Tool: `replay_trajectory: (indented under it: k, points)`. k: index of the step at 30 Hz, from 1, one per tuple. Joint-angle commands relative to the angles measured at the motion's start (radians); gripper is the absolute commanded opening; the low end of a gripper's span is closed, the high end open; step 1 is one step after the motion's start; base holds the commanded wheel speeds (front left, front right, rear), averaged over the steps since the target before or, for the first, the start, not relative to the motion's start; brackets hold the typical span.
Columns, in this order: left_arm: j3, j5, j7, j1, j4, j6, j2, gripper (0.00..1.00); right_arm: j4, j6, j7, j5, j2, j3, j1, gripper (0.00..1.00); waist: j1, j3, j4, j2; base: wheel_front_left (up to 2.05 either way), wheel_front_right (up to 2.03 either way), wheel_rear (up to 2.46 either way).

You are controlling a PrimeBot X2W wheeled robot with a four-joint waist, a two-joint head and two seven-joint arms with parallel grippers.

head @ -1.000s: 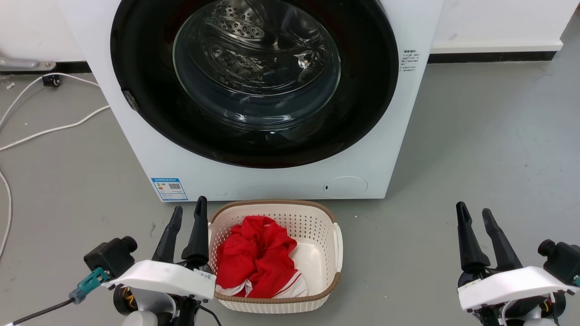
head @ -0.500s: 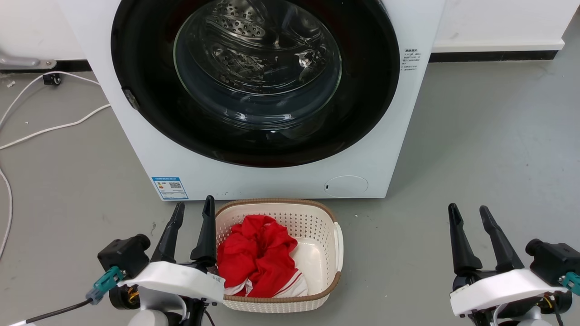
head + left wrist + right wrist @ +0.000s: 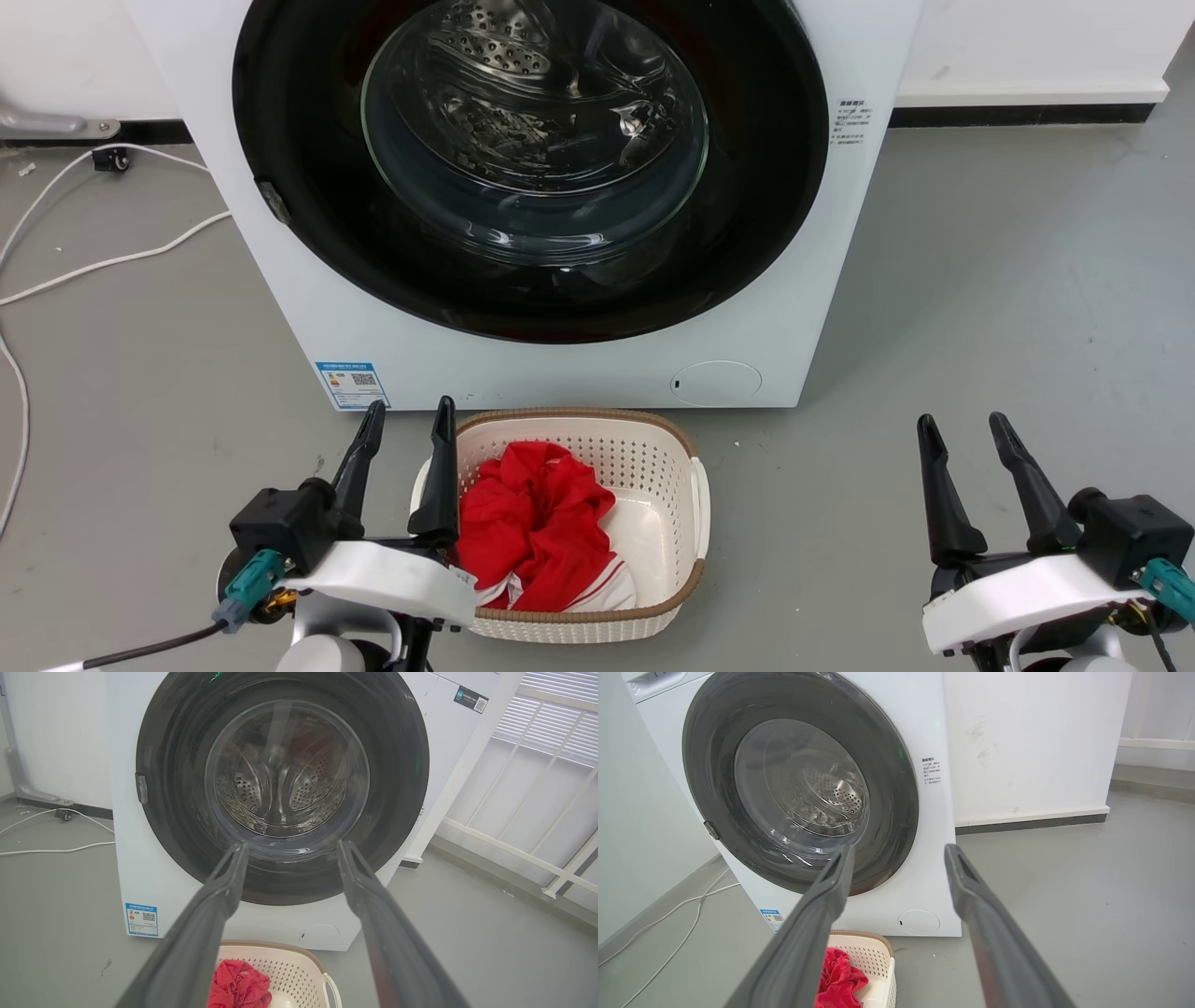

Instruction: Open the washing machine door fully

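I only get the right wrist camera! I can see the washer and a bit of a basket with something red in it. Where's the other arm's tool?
Observer: In the head view the left tool is open, low beside the laundry basket. One of its fingers crosses the basket's left rim.
Operator: Is the basket full?
Observer: No. The red cloth fills the left side, and the right side shows bare white bottom.
Operator: Is there anything up top on the washer?
Observer: The left wrist view shows a small dark sticker near the top right corner of the washing machine.
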Motion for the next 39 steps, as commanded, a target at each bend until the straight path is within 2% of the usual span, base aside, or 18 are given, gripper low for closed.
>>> replay_trajectory:
  k: [1,23,39]
  points:
    - [-0.005,0.028,-0.009,-0.006,-0.012,0.003,0.002,1.00,-0.015,0.000,-0.008,-0.028,0.002,0.002,0.008,1.00,0.0000,0.000,0.000,0.0000,0.00,0.00,0.00]
    - [-0.007,0.216,-0.054,0.014,-0.035,0.033,0.005,1.00,-0.045,0.000,-0.012,-0.179,0.003,-0.002,0.024,1.00,0.0000,0.005,0.007,0.0000,0.00,0.00,0.00]
    - [-0.019,0.327,-0.083,0.025,-0.039,0.038,0.006,1.00,-0.043,0.000,-0.026,-0.255,0.003,-0.009,0.036,1.00,0.0000,0.007,0.013,0.0000,0.00,0.00,0.00]
